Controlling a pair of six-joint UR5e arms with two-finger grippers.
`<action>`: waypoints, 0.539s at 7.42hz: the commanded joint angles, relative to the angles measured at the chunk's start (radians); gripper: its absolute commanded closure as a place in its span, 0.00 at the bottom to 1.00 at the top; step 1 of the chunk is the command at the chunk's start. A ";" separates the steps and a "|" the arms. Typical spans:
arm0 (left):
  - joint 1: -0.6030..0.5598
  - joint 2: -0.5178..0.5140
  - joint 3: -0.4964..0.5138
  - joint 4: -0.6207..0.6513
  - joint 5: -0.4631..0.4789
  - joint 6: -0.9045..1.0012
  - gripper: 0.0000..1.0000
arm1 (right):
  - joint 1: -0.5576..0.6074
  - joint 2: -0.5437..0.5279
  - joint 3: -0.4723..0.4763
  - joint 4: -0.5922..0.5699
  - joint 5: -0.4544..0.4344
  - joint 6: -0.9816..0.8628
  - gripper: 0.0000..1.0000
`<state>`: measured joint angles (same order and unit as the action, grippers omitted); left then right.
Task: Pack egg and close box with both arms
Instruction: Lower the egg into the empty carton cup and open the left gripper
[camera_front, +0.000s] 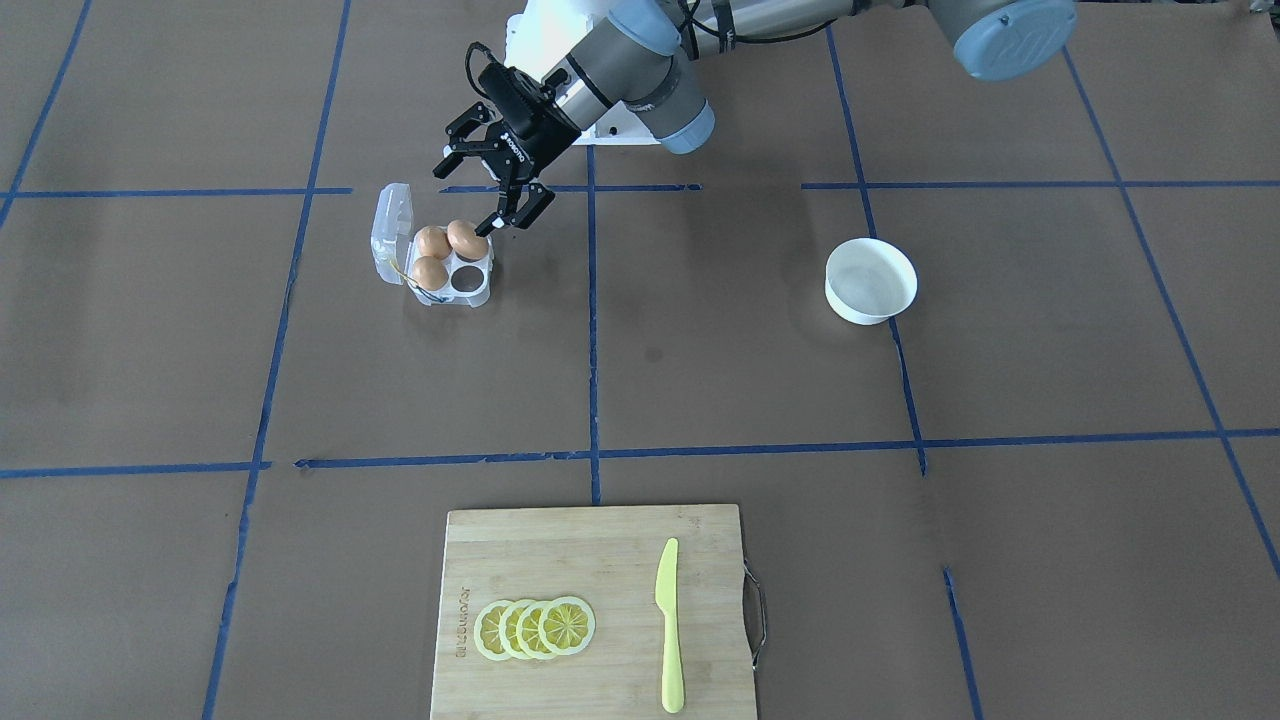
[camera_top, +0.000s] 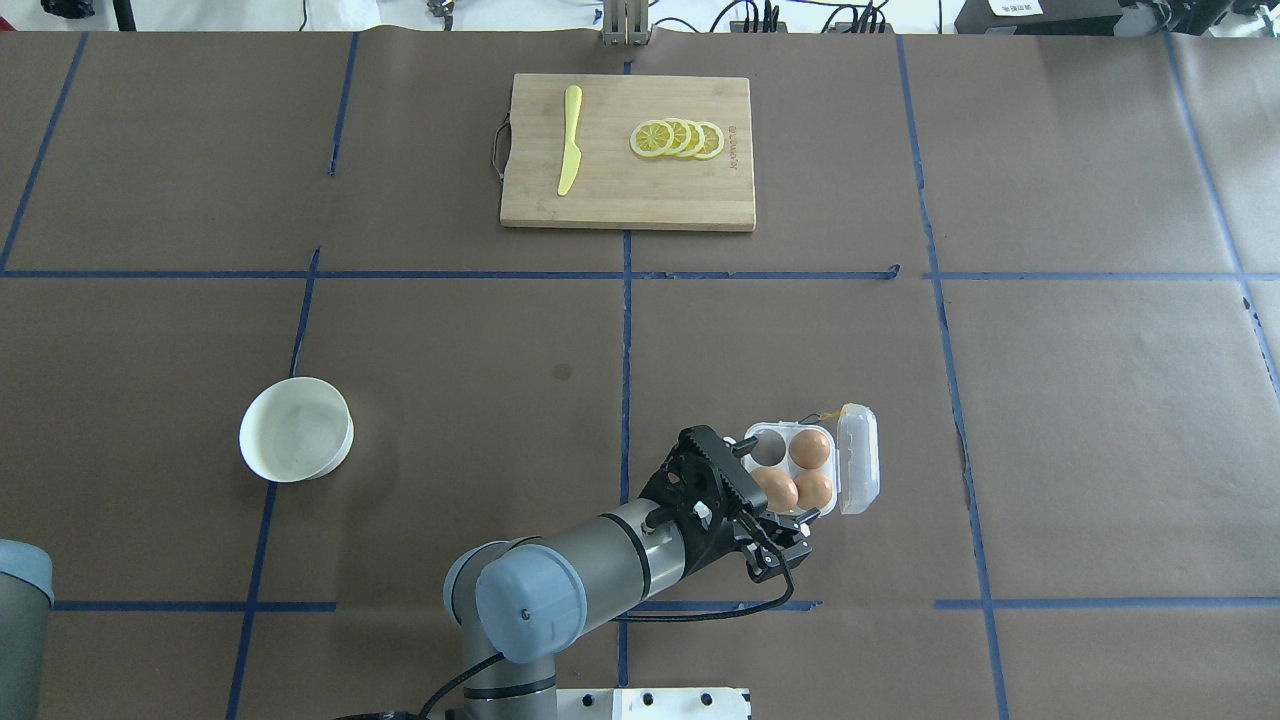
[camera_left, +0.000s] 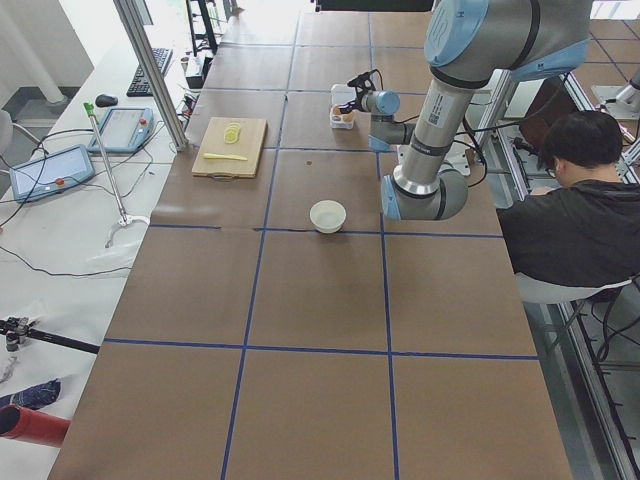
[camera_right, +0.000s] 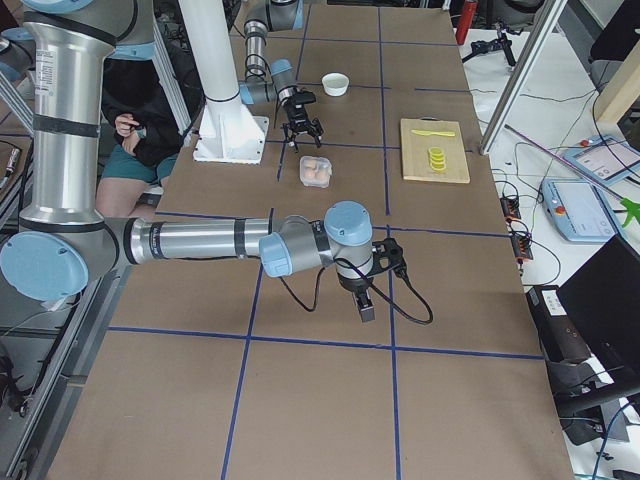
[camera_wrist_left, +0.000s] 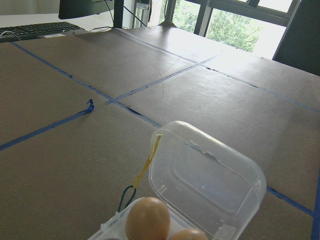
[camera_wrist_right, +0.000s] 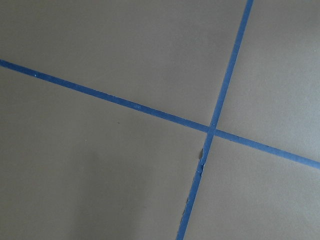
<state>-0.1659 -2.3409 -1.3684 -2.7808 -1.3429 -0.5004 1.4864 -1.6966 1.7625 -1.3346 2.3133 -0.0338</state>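
The clear egg carton (camera_front: 440, 292) sits open on the table, its lid (camera_front: 392, 222) folded back and its yellow string at the hinge. Three orange-brown eggs fill three cells; one cell is empty. One egg (camera_front: 467, 238) lies tilted in the cell nearest the robot. My left gripper (camera_front: 478, 195) is open, its fingers spread above the carton, not yet around any egg. The left wrist view shows the lid (camera_wrist_left: 210, 180) and an egg (camera_wrist_left: 147, 220). My right gripper (camera_right: 365, 308) points down at bare table far from the carton; it is open.
A white bowl (camera_front: 870, 280) stands on the robot's left side of the table. A wooden cutting board (camera_front: 560, 560) with lemon slices (camera_front: 535, 627) and a yellow knife (camera_front: 668, 625) lies at the far edge. A person (camera_left: 580, 200) sits beside the robot.
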 joint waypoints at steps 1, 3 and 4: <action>-0.084 0.008 -0.062 0.108 -0.126 -0.004 0.00 | 0.000 0.000 0.000 0.000 0.000 0.000 0.00; -0.208 0.059 -0.224 0.392 -0.295 -0.042 0.00 | 0.000 -0.001 -0.001 0.000 0.002 0.000 0.00; -0.268 0.092 -0.306 0.556 -0.332 -0.047 0.00 | 0.000 -0.002 -0.001 0.000 0.002 0.000 0.00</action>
<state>-0.3597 -2.2877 -1.5727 -2.4165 -1.6089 -0.5342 1.4864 -1.6975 1.7616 -1.3346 2.3142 -0.0337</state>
